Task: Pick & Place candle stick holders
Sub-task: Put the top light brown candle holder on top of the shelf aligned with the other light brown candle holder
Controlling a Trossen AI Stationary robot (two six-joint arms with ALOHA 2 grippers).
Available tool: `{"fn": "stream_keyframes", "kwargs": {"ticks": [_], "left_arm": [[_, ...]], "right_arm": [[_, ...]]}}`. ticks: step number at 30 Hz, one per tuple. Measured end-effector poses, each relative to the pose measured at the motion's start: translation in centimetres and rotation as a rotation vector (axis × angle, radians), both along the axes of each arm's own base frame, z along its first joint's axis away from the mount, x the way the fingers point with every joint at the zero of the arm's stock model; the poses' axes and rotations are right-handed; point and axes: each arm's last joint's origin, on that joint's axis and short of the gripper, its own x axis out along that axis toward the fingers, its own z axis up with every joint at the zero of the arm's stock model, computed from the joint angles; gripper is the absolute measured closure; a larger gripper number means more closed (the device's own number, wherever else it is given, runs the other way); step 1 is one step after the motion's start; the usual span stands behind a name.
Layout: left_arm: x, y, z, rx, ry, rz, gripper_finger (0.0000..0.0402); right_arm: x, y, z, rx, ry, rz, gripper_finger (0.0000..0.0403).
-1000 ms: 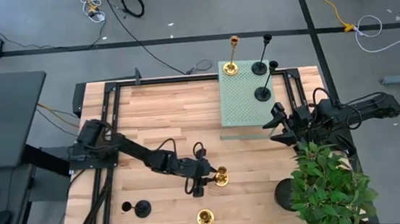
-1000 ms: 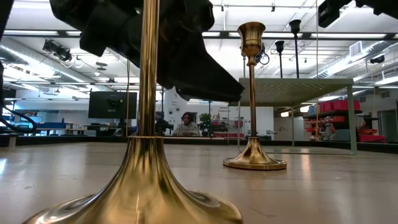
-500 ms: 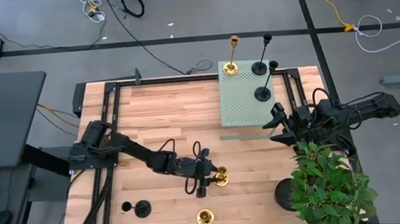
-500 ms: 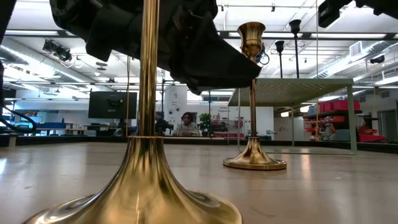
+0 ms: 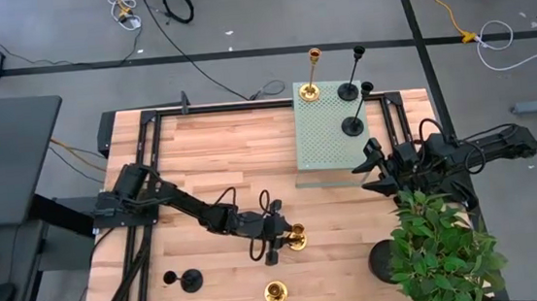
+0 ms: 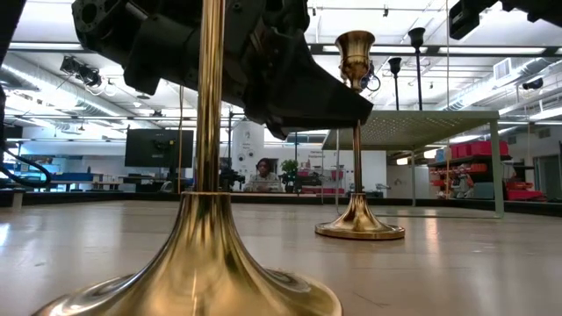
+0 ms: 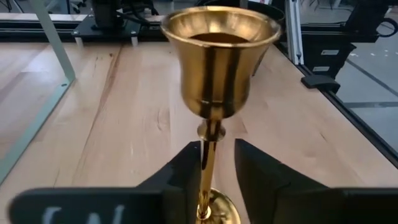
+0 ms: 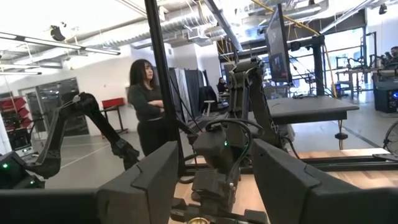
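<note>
A gold candle stick holder (image 5: 297, 236) stands upright on its round base on the wooden table, right of centre toward the near edge. My left gripper (image 7: 217, 146) is open and comes at it level from the table's left. Its fingers stand on either side of the thin stem (image 7: 209, 168), below the cup (image 7: 219, 56). A second gold holder (image 5: 276, 291) stands at the near edge. A black one (image 5: 190, 280) stands at the near left. One gold (image 5: 311, 90) and two black holders (image 5: 348, 92) (image 5: 352, 124) stand on the green platform (image 5: 326, 136). My right gripper (image 8: 214, 186) waits open at the right. My left gripper has one finger (image 7: 186, 171) right against the stem's side, high on the stem; whether it touches, I cannot tell. The other finger (image 7: 255, 174) stands clear of the stem with a gap. The holder stays upright on the table.
A potted plant (image 5: 443, 252) in a black pot (image 5: 385, 259) stands at the near right, beside my right arm. The raised green perforated platform takes the far right of the table. A black frame (image 5: 149, 122) runs along the table's edges. A person (image 8: 149, 106) stands beyond the table.
My left gripper has tipped, and its fingertips have gone toward the table's right, around the gold holder's stem. In the low view its tip now overlaps the stem, where a gap showed before. The holder has kept still and upright.
</note>
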Motion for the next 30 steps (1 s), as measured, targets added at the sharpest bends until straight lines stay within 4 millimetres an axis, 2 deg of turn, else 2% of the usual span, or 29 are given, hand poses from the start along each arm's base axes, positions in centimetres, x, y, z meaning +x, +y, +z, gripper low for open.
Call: {"fn": "stream_keyframes", "kwargs": {"ticks": [8,15,20,25,30], "left_arm": [[0.0,0.0,0.0,0.003,0.002,-0.001,0.0387],[0.1,0.4,0.0,-0.021,0.006,0.013,0.0378],[0.1,0.3,0.2,-0.032,0.007,-0.008,0.039],[-0.3,0.7,2.5,-0.058,-0.021,-0.001,0.039],[-1.2,2.8,6.2,-0.063,-0.031,0.059,0.0389]], "right_arm": [[0.0,0.0,0.0,0.0,-0.004,0.0,0.0199],[0.0,0.0,0.0,0.0,-0.004,0.0,0.0199],[0.0,0.0,0.0,-0.003,-0.004,-0.001,0.0199],[0.0,0.0,-0.1,-0.006,0.01,-0.001,0.0199],[0.0,0.0,-0.2,-0.008,0.016,-0.001,0.0199]]}}
